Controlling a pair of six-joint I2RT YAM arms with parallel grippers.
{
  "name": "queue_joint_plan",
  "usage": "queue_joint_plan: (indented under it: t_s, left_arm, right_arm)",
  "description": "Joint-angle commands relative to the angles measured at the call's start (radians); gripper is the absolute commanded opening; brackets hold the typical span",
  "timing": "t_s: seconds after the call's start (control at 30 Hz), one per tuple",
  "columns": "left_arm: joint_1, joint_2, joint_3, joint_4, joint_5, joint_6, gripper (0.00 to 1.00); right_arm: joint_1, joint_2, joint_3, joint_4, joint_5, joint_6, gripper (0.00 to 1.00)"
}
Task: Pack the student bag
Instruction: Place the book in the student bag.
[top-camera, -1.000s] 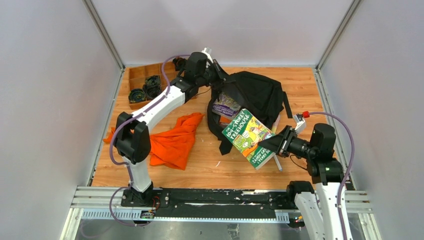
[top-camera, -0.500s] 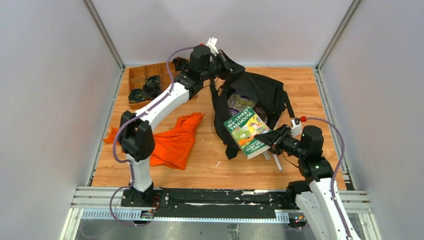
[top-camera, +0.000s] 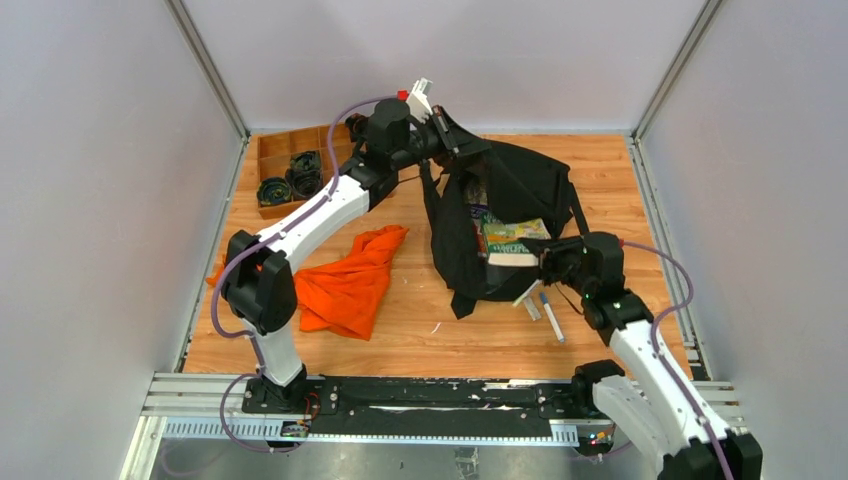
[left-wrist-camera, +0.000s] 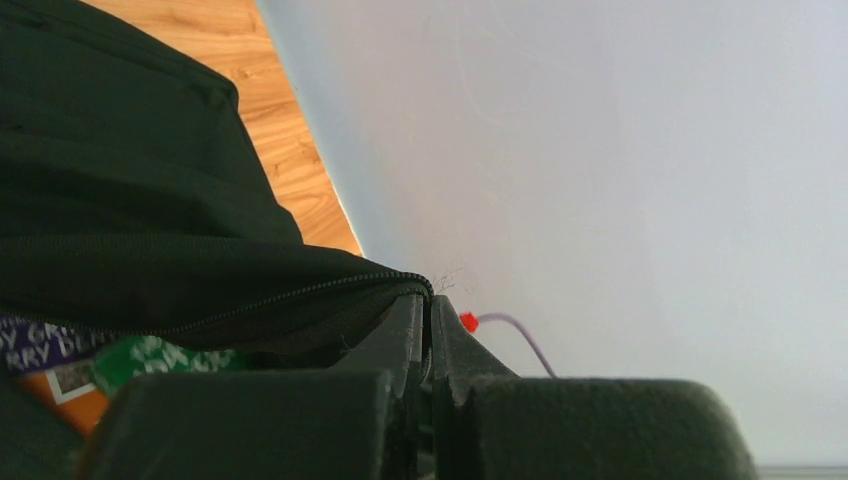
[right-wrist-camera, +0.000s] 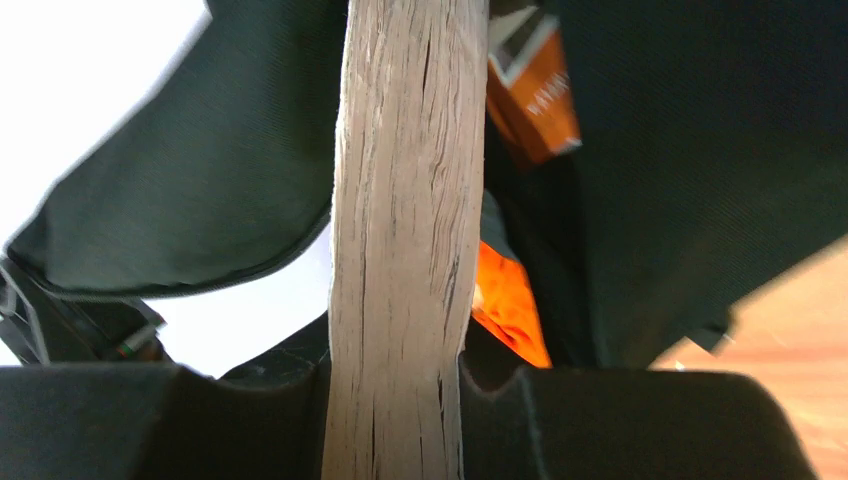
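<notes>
Since the earlier frames the right arm has been swinging inward, carrying the green book (top-camera: 512, 232) from above the worktop (top-camera: 400, 330) into the mouth of the student bag (top-camera: 530, 180). The left arm has been raising the bag's rim higher.

From the top camera, the bag is lying at the far middle of the worktop with its opening gaping toward the arms. The left claw (top-camera: 447, 135) is pinching its upper edge and holding it up. The right claw (top-camera: 547, 265) is gripping the book at the near lip of the opening. Two pens (top-camera: 545, 308) are lying on the worktop just in front of the bag. The orange cloth (top-camera: 350, 275) is lying to the left and the wooden tray (top-camera: 290, 165) is sitting in the far left corner.

In the left wrist view, the left claw (left-wrist-camera: 430, 315) is squeezing together on the zippered rim of the bag (left-wrist-camera: 130, 200). A purple, green and orange cover (left-wrist-camera: 100, 360) is showing under that rim.

In the right wrist view, the right claw (right-wrist-camera: 400, 420) is clamping the green book's pale page edge (right-wrist-camera: 400, 200). Black bag fabric (right-wrist-camera: 700, 150) is surrounding it on both sides, and an orange cover (right-wrist-camera: 530, 90) is sitting deeper inside.
</notes>
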Motion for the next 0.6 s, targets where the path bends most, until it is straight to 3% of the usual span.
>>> queue_joint_plan:
  t_s: [0.0, 0.07, 0.57]
  left_arm:
    - [-0.009, -0.100, -0.015, 0.142, 0.072, 0.002, 0.00]
    - [-0.009, -0.104, -0.024, 0.142, 0.076, 0.007, 0.00]
    - [-0.002, -0.103, -0.009, 0.127, 0.105, -0.014, 0.00]
  right_arm:
    - [0.030, 0.173, 0.100, 0.342, 0.125, 0.045, 0.00]
    - [0.047, 0.235, 0.125, 0.419, 0.123, 0.060, 0.00]
    - [0.225, 0.422, 0.144, 0.484, 0.442, -0.041, 0.00]
